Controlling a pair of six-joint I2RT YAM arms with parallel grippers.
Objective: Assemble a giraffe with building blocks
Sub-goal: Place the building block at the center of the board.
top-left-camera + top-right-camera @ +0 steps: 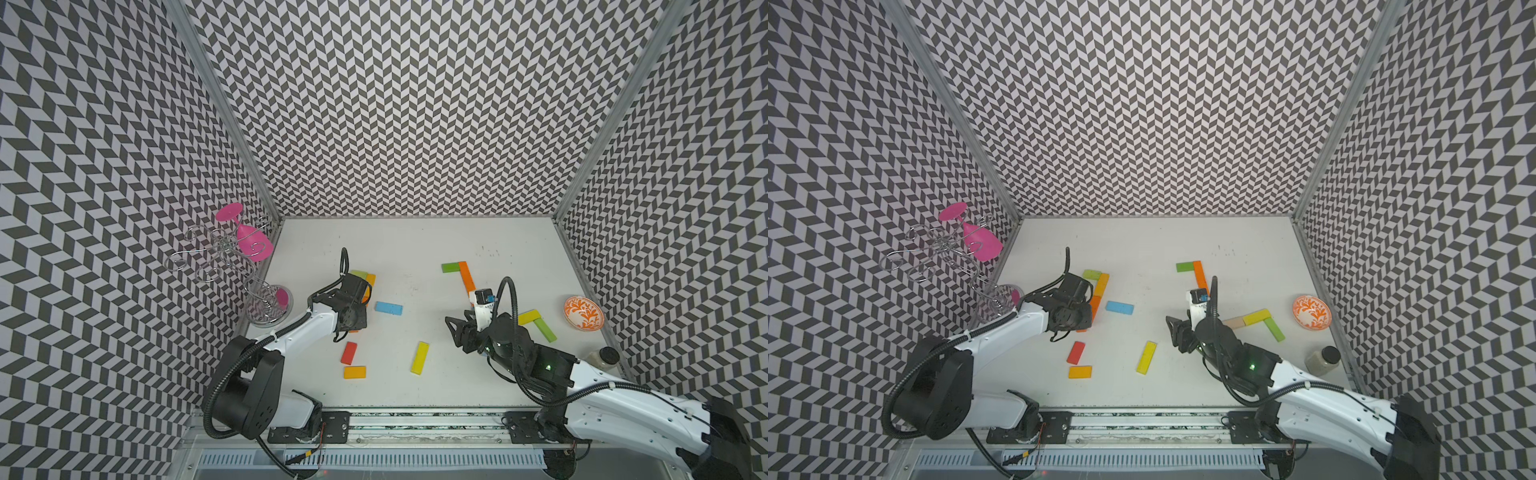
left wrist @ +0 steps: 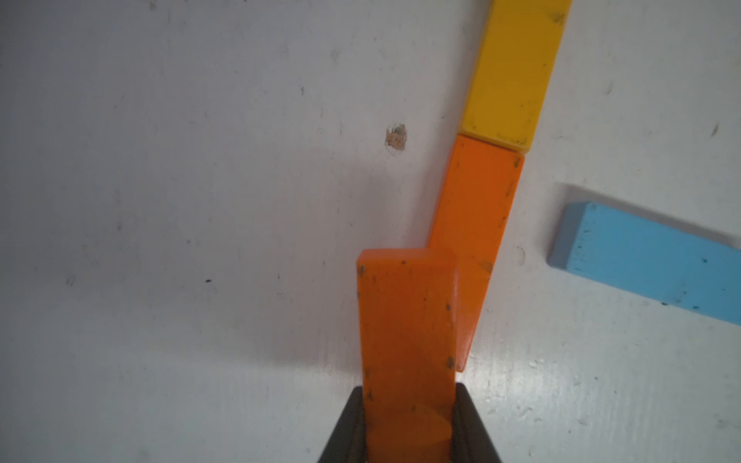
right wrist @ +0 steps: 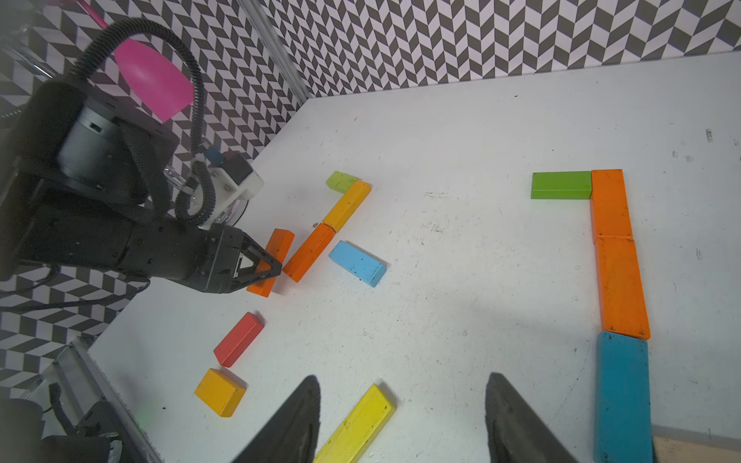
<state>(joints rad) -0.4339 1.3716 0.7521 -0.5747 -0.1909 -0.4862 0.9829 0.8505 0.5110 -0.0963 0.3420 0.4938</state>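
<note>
Nearest to us an amber block (image 1: 354, 372) lay flat on the white table (image 1: 415, 241). A red block (image 1: 349, 352) lay just beyond it and a yellow block (image 1: 419, 357) to their right. The right gripper (image 3: 403, 377) hung over the table a little right of the yellow block, its fingers (image 3: 304, 417) spread wide with nothing between them. Farther on at the left, the left gripper (image 2: 409, 389) pinched the gripped orange block (image 2: 405, 312) around its middle, one finger pressed to each narrow side. That block was held broad face up just beside a flat orange block (image 2: 473, 208) and seemed to touch the table, though we could not be sure. Beyond the flat one, end to end with it, ran a yellow-orange block (image 2: 513, 72), with a light green block (image 3: 341, 181) against the left of its far end. A pale blue block (image 1: 388, 308) lay right of this row, apart from it. Farthest, right of centre, a green block (image 1: 451, 267) met a line of orange blocks (image 1: 466, 276) at a corner.
</note>
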